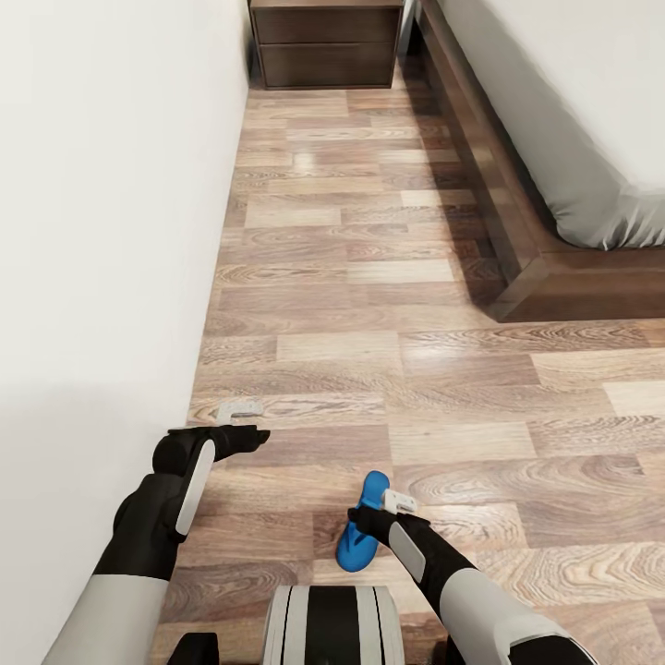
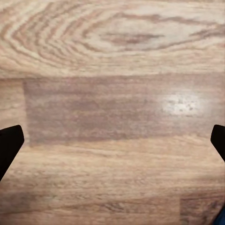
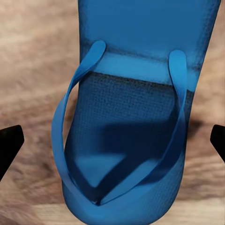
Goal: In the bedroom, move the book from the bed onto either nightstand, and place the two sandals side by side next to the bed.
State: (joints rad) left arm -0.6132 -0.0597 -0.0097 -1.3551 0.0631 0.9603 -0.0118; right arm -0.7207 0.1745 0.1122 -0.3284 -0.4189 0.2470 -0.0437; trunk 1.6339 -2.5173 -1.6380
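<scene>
The right gripper (image 1: 377, 513) is hovering directly above a blue sandal (image 1: 361, 528), with its jaws standing wide apart; in the right wrist view the two dark fingertips (image 3: 10, 149) are sitting at opposite edges of the frame, holding nothing, and the sandal (image 3: 133, 117) is lying between them, strap side up, on the wood-plank floor (image 1: 369, 277). The left gripper (image 1: 242, 423) is likewise standing open over bare floorboards, close to the white wall (image 1: 102, 231); its fingertips (image 2: 9, 145) are framing only floor.

The step in hand appears to be the pick-up of this sandal. To do it well, the right gripper should be descending squarely, straddling the sole across its narrow width or taking the strap, and closing only once both fingers are level with the sole's edges; a grasp on the strap alone could let the sandal swing.

The bed (image 1: 573, 129) is lying ahead at the right, white mattress on a dark frame, well apart from the sandal. A dark wooden nightstand (image 1: 325, 44) is standing at the far end of the aisle between wall and bed. The aisle is offering an unobstructed route; the bed frame's corner and the near wall are the points to be watching.
</scene>
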